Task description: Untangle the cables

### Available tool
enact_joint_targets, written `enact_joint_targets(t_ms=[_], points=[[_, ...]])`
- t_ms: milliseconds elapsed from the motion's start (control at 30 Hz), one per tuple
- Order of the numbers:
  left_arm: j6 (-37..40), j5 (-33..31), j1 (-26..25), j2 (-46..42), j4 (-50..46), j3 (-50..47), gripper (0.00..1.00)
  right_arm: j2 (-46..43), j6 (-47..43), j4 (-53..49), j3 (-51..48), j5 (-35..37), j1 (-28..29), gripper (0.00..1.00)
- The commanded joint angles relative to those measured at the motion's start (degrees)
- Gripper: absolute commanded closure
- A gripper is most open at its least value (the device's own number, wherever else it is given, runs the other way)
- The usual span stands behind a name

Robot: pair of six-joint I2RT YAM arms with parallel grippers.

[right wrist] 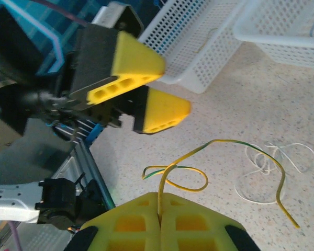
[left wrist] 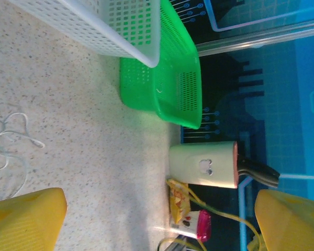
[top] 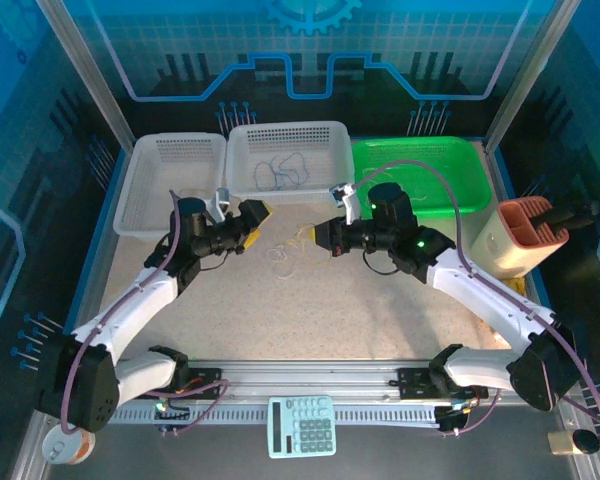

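1. Cables are found in several places. A blue cable (top: 280, 172) lies in the middle white basket (top: 290, 135), a white cable (top: 280, 258) lies loose on the table (top: 380, 310), and a yellow cable (right wrist: 225, 141) is held just right of the white one.
2. Left gripper (top: 258, 222) is hovered just left of the white cable and pointed toward the other arm. In the left wrist view its fingers (left wrist: 26, 219) are spread wide apart with nothing between them.
3. White cable is bunched in slack loops between the two grippers and is gripped by nothing.
4. Yellow cable is seen in the right wrist view as a small loop near the pads and a long arc. Its free tail drops beside the white loops. Whether it is threaded through them cannot be told.
5. Right gripper (right wrist: 159, 201) has its fingers pressed together on one end of the yellow cable.
6. The step in hand is judged to be freeing the yellow cable from the white one.
   - The yellow cable should be drawn slowly up and to the right.
   - The white loops should be watched for dragging.
   - If they are dragged, the left gripper should be brought down and closed on them as an anchor.
   - A jerk should be avoided, since so thin a wire could slip from the pads.
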Motion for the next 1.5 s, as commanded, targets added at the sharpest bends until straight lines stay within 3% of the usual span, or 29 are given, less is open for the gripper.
enact_joint_targets(t_ms=[0, 733, 1300, 1467], points=[[-9.0, 2.8, -0.2, 1.6, 8.5, -0.7, 0.06, -1.8, -0.7, 3.7, 0.1, -3.9, 0.8, 1.00], [-32.7, 4.5, -7.7, 12.8, 41.4, -4.8, 0.24, 1.0, -0.4, 6.4, 1.6, -4.8, 1.7, 1.00], [-31.7, 5.7, -9.0, 10.7, 38.9, -6.7, 0.17, 0.9, -0.9, 6.1, 2.5, -3.4, 1.7, 1.00], [-31.8, 5.6, -9.2, 10.6, 39.9, -5.7, 0.20, 1.5, -0.6, 6.5, 1.8, -3.4, 1.8, 1.00]])
